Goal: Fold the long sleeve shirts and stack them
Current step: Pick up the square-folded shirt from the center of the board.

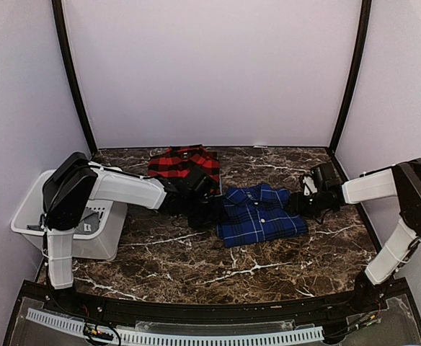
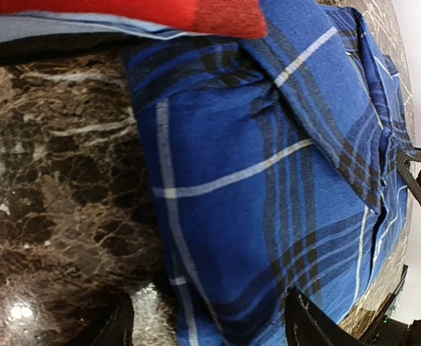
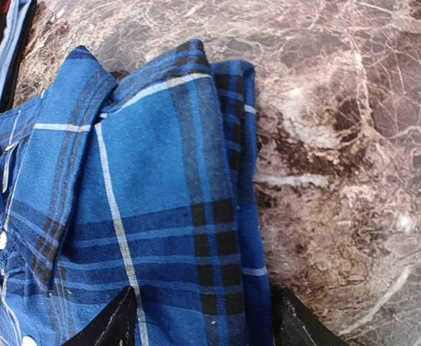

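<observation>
The blue plaid shirt (image 1: 261, 215) lies folded at the table's middle. The red-and-black shirt (image 1: 184, 164) lies folded behind it to the left, and its edge shows at the top of the left wrist view (image 2: 124, 11). My left gripper (image 1: 205, 213) is at the blue shirt's left edge, jaws open wide, with the cloth (image 2: 268, 180) lying between the fingers (image 2: 311, 324). My right gripper (image 1: 298, 203) is at the shirt's right edge, also open, with the folded edge (image 3: 196, 180) between its fingers (image 3: 109, 324). Neither is closed on the cloth.
A white bin (image 1: 34, 209) stands at the left side of the dark marble table (image 1: 196, 267). Light walls and black corner posts enclose the back and sides.
</observation>
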Controlling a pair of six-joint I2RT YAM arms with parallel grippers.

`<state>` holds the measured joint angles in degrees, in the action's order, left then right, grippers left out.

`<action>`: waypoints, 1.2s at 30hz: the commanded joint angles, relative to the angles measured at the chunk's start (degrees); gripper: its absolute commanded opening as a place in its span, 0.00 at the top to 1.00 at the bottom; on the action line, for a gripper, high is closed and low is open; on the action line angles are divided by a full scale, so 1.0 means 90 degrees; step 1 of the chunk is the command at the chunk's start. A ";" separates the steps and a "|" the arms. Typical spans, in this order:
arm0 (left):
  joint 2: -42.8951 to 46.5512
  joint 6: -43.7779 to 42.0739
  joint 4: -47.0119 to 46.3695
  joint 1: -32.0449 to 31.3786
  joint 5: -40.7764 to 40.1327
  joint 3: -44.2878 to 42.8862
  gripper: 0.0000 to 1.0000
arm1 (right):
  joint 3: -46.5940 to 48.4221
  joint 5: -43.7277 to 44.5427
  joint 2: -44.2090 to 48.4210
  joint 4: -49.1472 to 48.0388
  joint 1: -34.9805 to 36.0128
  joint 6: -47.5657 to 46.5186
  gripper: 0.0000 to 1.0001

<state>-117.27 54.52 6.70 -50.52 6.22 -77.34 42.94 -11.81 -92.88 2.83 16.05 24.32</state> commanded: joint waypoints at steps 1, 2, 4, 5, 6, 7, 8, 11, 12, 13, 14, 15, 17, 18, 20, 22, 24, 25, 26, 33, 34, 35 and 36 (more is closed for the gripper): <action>-0.0163 0.0070 -0.0028 -0.0087 0.0063 -0.0196 0.31 | -0.0150 -0.0312 -0.0192 -0.0231 -0.0036 0.0116 0.40; -0.0192 0.0098 -0.0057 -0.0109 0.0081 -0.0220 0.32 | -0.0165 -0.0377 -0.0197 -0.0264 -0.0031 0.0142 0.41; -0.0264 0.0153 -0.0137 -0.0131 0.0191 -0.0270 0.38 | -0.0197 -0.0472 -0.0172 -0.0285 -0.0020 0.0182 0.43; -0.0308 0.0173 -0.0172 -0.0135 0.0279 -0.0285 0.40 | -0.0209 -0.0492 -0.0167 -0.0288 -0.0012 0.0200 0.44; -0.0323 0.0212 -0.0242 -0.0137 0.0316 -0.0294 0.45 | -0.0210 -0.0502 -0.0157 -0.0285 -0.0007 0.0206 0.45; -0.0359 0.0226 -0.0299 -0.0143 0.0381 -0.0320 0.47 | -0.0219 -0.0519 -0.0124 -0.0286 -0.0007 0.0204 0.46; -0.0378 0.0262 -0.0312 -0.0152 0.0416 -0.0336 0.51 | -0.0227 -0.0530 -0.0106 -0.0287 -0.0006 0.0209 0.48; -0.0480 0.0330 -0.0435 -0.0174 0.0596 -0.0436 0.58 | -0.0266 -0.0596 -0.0041 -0.0285 0.0001 0.0227 0.54; -0.0523 0.0368 -0.0463 -0.0186 0.0664 -0.0473 0.61 | -0.0288 -0.0630 -0.0036 -0.0285 0.0003 0.0233 0.56; -0.0533 0.0392 -0.0513 -0.0202 0.0694 -0.0495 0.63 | -0.0309 -0.0670 -0.0032 -0.0285 0.0003 0.0247 0.58; -0.0568 0.0433 -0.0546 -0.0209 0.0729 -0.0529 0.67 | -0.0325 -0.0704 -0.0030 -0.0402 0.0011 0.0255 0.59; -0.0585 0.0454 -0.0624 -0.0215 0.0790 -0.0538 0.69 | -0.0341 -0.0736 -0.0031 -0.0444 0.0010 0.0257 0.62; -0.0606 0.0499 -0.0710 -0.0216 0.0900 -0.0573 0.81 | -0.0365 -0.0797 -0.0010 -0.0453 0.0018 0.0262 0.70; -0.0623 0.0523 -0.0717 -0.0216 0.0952 -0.0607 0.83 | -0.0374 -0.0813 0.0014 -0.0439 0.0022 0.0259 0.74; -0.0631 0.0490 -0.0802 -0.0232 0.1024 -0.0672 0.90 | -0.0393 -0.0812 0.0080 -0.0398 0.0017 0.0250 0.84; -0.0629 0.0360 -0.0846 -0.0250 0.1093 -0.0800 0.98 | -0.0410 -0.0748 0.0215 -0.0349 0.0022 0.0245 0.95; -0.0633 0.0211 -0.0800 -0.0268 0.1198 -0.0957 1.00 | -0.0439 -0.0684 0.0377 -0.0343 0.0023 0.0252 1.00; -0.0627 0.0128 -0.0792 -0.0273 0.1240 -0.1001 1.00 | -0.0443 -0.0651 0.0464 -0.0340 0.0020 0.0259 1.00; -0.0623 0.0077 -0.0785 -0.0284 0.1315 -0.1110 1.00 | -0.0454 -0.0616 0.0563 -0.0182 0.0023 0.0267 1.00; -0.0494 -0.0403 -0.0258 -0.0374 0.1433 -0.1714 1.00 | -0.0301 -0.0402 0.1416 0.0421 0.0023 0.0280 1.00; -0.0470 -0.0442 -0.0139 -0.0383 0.1426 -0.1785 1.00 | -0.0269 -0.0392 0.1540 0.0485 0.0023 0.0291 1.00; -0.0428 -0.0526 -0.0085 -0.0383 0.1415 -0.1911 1.00 | -0.0216 -0.0384 0.1644 0.0556 0.0023 0.0300 1.00; -0.0408 -0.0562 0.0011 -0.0387 0.1412 -0.1976 1.00 | -0.0162 -0.0384 0.1745 0.0652 0.0023 0.0305 1.00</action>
<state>-123.76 53.10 4.60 -53.34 17.21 -91.13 39.20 -15.14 -81.19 6.63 16.08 26.68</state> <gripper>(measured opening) 0.047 0.034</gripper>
